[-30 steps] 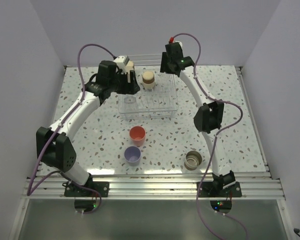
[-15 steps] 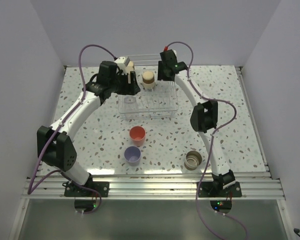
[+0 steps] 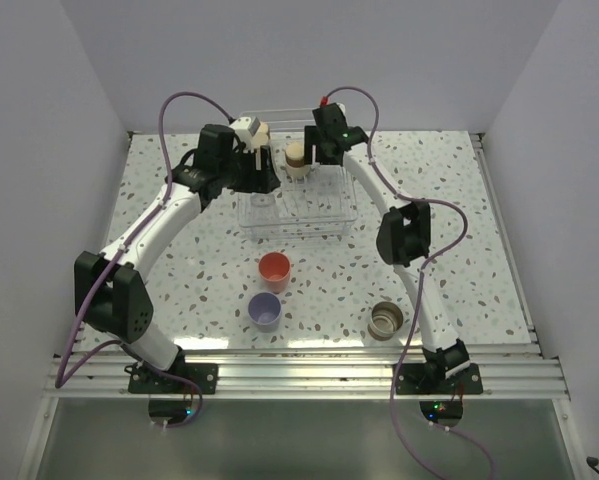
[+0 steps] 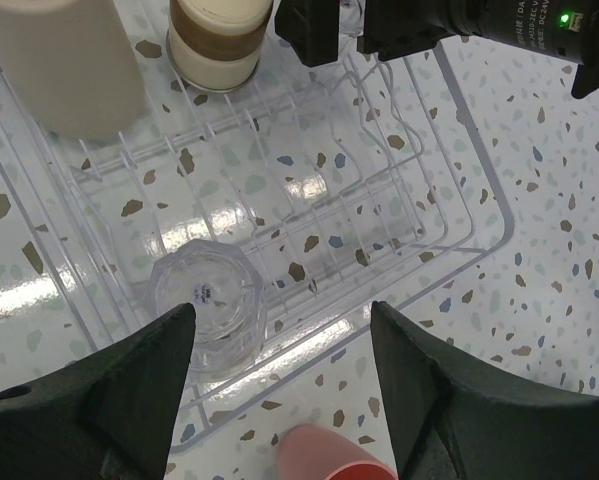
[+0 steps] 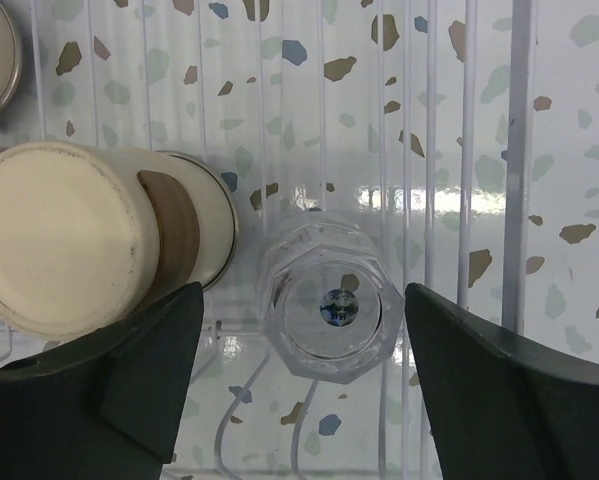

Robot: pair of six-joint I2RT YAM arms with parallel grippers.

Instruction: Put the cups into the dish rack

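The white wire dish rack (image 3: pixel 324 222) stands at the table's far middle. In it are a large beige cup (image 4: pixel 64 60), a tan brown-rimmed cup (image 3: pixel 296 158) and a clear glass cup (image 4: pixel 207 308), base up, at the near left corner. My left gripper (image 4: pixel 284 400) is open and empty above the rack's left part. My right gripper (image 5: pixel 304 380) is open at the rack's far side, with a second clear glass cup (image 5: pixel 329 310) standing base up between its fingers, apart from both. On the table lie the coral-red cup (image 3: pixel 274 270), the lavender cup (image 3: pixel 265 311) and a tan cup (image 3: pixel 386 320).
The tan brown-rimmed cup sits just left of the right gripper's left finger. The right gripper's body (image 4: pixel 429 25) shows at the top of the left wrist view. White walls close in the far, left and right sides of the speckled table (image 3: pixel 459 230).
My right gripper has moved left and lower, from beyond the rack's far right corner to over its far part beside the tan cup. The left arm has barely moved.
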